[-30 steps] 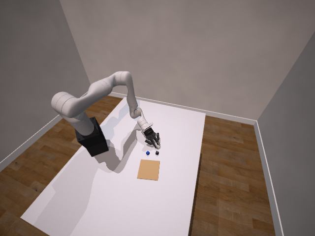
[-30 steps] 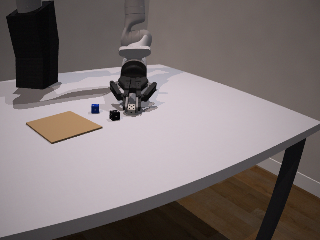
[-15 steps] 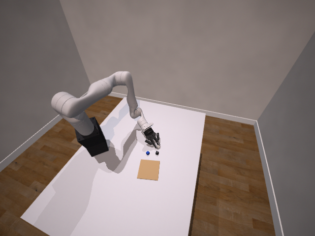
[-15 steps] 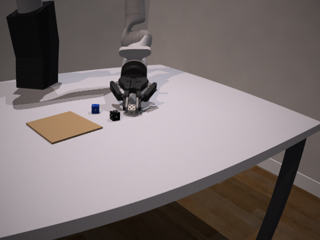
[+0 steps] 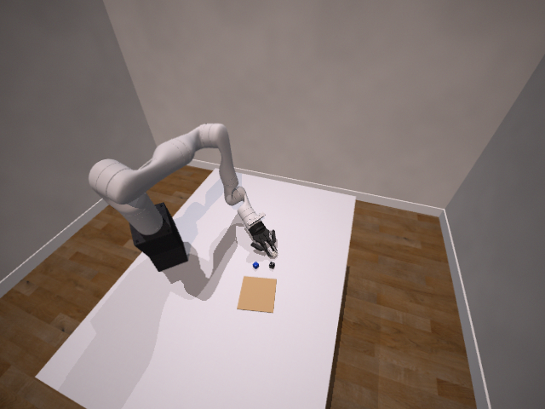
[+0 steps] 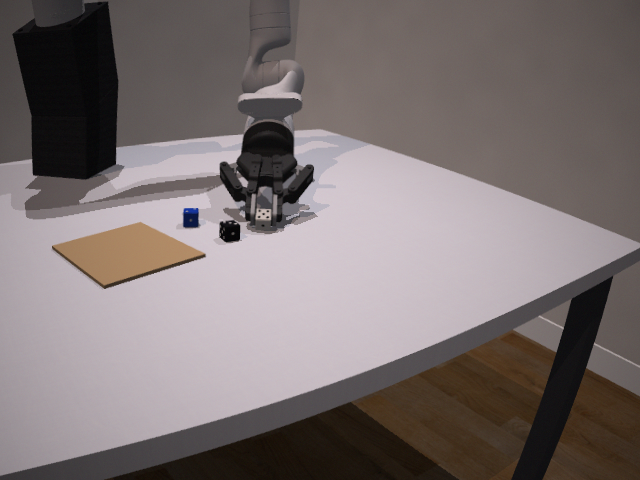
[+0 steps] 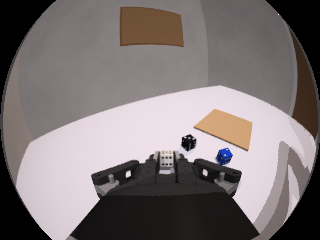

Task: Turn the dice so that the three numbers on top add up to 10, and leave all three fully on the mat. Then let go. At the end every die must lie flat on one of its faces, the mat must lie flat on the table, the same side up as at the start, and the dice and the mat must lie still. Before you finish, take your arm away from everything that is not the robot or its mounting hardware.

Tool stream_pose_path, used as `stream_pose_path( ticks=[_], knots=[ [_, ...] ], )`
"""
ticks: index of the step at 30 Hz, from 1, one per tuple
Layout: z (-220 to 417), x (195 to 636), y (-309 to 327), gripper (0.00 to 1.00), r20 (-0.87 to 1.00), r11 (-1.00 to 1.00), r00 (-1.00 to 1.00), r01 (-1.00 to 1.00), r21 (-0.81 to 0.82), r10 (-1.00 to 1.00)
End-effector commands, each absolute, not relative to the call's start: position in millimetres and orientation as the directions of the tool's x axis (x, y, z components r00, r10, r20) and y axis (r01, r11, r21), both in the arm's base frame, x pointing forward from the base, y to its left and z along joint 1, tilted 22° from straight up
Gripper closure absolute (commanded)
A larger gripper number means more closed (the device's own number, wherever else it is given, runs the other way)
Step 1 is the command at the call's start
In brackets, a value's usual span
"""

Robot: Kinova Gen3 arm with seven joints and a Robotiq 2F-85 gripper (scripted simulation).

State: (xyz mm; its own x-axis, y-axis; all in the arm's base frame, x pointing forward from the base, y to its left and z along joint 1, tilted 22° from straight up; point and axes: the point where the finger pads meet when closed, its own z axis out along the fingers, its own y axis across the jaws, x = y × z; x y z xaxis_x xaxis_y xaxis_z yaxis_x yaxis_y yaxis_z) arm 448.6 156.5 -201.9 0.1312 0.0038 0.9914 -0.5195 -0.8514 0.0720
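My gripper (image 5: 272,252) (image 6: 264,221) (image 7: 166,156) is down at the table top, tilted, and shut on a white die (image 6: 263,213) (image 7: 166,159). The die rests on or just above the table, its front face showing five pips. A black die (image 5: 271,265) (image 6: 229,230) (image 7: 188,143) lies on the table close beside the gripper, toward the mat. A blue die (image 5: 255,265) (image 6: 190,217) (image 7: 224,156) lies a little farther along. The tan square mat (image 5: 257,294) (image 6: 126,252) (image 7: 225,127) lies flat on the table with no die on it.
The white table (image 5: 211,352) (image 6: 361,289) carries the arm's black base block (image 5: 160,242) (image 6: 72,93) at its far side. The table's edge (image 6: 465,335) drops to a wooden floor (image 5: 396,285).
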Motion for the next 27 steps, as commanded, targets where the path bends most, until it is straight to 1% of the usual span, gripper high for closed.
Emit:
stream_pose_path(
  ticks=[1, 2, 6, 7, 9, 10, 27],
  knots=[
    [-202.6, 447.8, 156.0, 0.77, 0.991, -0.85, 0.134, -0.521, 0.081, 0.012],
    [-202.6, 447.8, 156.0, 0.73, 0.991, -0.85, 0.134, -0.521, 0.081, 0.012],
    [-202.6, 447.8, 156.0, 0.73, 0.991, -0.85, 0.134, -0.521, 0.081, 0.012],
    [-202.6, 447.8, 156.0, 0.69, 0.991, -0.85, 0.134, -0.521, 0.081, 0.012],
    [-202.6, 447.8, 156.0, 0.69, 0.991, -0.85, 0.134, -0.521, 0.081, 0.012],
    [-202.6, 447.8, 156.0, 0.65, 0.991, -0.85, 0.134, -0.521, 0.081, 0.012],
    [-202.6, 447.8, 156.0, 0.65, 0.991, -0.85, 0.134, -0.521, 0.081, 0.012]
  ],
)
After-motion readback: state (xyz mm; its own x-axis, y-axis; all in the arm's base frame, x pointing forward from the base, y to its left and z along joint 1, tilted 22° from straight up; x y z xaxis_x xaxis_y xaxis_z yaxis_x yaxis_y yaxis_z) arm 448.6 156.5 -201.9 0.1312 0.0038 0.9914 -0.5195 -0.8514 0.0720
